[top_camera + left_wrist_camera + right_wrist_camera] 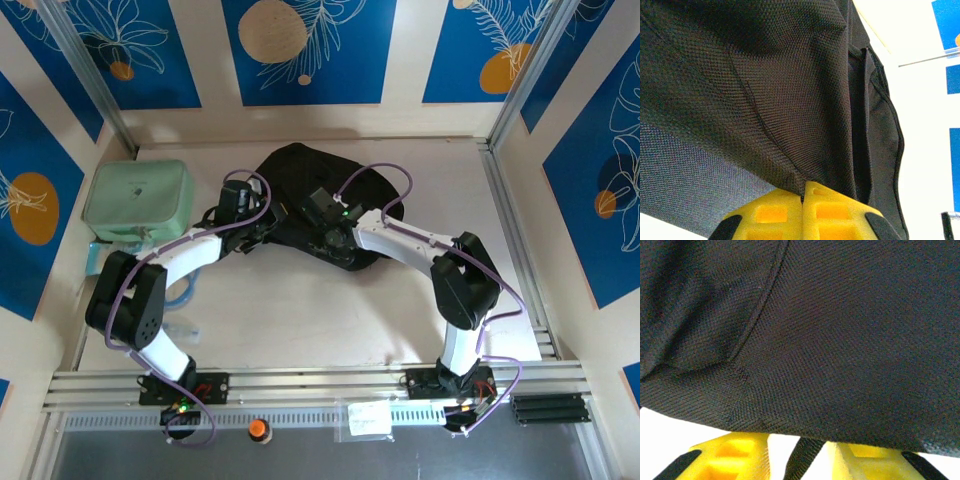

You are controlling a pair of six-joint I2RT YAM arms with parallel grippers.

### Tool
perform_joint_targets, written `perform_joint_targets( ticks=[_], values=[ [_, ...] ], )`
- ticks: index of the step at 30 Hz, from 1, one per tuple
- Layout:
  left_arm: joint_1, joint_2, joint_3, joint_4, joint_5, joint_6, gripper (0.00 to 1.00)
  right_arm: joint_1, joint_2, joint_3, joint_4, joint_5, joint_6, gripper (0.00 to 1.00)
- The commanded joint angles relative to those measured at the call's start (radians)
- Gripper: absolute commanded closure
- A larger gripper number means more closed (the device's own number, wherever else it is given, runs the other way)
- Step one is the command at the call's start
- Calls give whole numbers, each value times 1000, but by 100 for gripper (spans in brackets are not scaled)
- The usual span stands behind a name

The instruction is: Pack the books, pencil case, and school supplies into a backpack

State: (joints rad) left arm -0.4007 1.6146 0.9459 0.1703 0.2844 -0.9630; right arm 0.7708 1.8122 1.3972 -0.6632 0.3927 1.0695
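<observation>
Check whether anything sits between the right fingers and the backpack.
Nothing visible does. In the right wrist view the backpack fabric comes right up to the right gripper, meeting its yellow fingers, and a black strap hangs in the gap between them. The top view also places that gripper on the backpack.

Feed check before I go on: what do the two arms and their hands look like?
The left arm and right arm both have white tube-like links between bulky black joints. A purple cable loops along each. The left hand and right hand have blocky bright yellow fingers with hollow pockets and black patches at the outer edges.
</observation>
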Motion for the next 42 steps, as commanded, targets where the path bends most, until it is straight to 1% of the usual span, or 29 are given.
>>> perform_joint_targets(
  ticks=[1, 2, 4, 7, 11, 17, 23, 26, 28, 32, 34, 36, 38, 42],
  values=[
    [-8, 1, 49, 30, 29, 30, 100, -5, -7, 14, -4, 16, -10, 86],
    [-7, 2, 50, 26, 22, 33, 100, -5, -19, 2, -4, 28, -11, 92],
    [-7, -1, 53, -5, -19, 50, 100, -2, -50, -34, -1, 61, -23, 100],
    [0, 7, 61, -44, -87, 89, 100, -11, -112, -119, 26, 70, -58, 100],
    [17, 35, 71, -54, -129, 112, 100, -36, -213, -250, 61, 60, -107, 100],
    [32, 87, 93, -50, -132, 127, 100, -78, -347, -380, 96, 27, -175, 100],
    [45, 127, 121, -62, -152, 145, 100, -131, -429, -436, 83, 27, -223, 100],
    [48, 148, 142, -70, -144, 157, 100, -161, -459, -454, 84, 14, -240, 100],
    [49, 161, 155, -71, -132, 163, 100, -174, -474, -463, 99, -12, -259, 100],
    [55, 174, 167, -73, -122, 170, 100, -187, -480, -459, 129, -117, -311, 100],
    [56, 176, 167, -53, -96, 174, 100, -188, -454, -433, 139, -208, -341, 100],
    [57, 178, 162, -26, -54, 168, 100, -171, -416, -384, 123, -243, -342, 100],
    [56, 182, 154, 2, -26, 152, 100, -147, -372, -329, 103, -256, -330, 100],
    [57, 185, 126, 51, 12, 124, 100, -130, -265, -205, 41, -258, -244, 100]
  ],
)
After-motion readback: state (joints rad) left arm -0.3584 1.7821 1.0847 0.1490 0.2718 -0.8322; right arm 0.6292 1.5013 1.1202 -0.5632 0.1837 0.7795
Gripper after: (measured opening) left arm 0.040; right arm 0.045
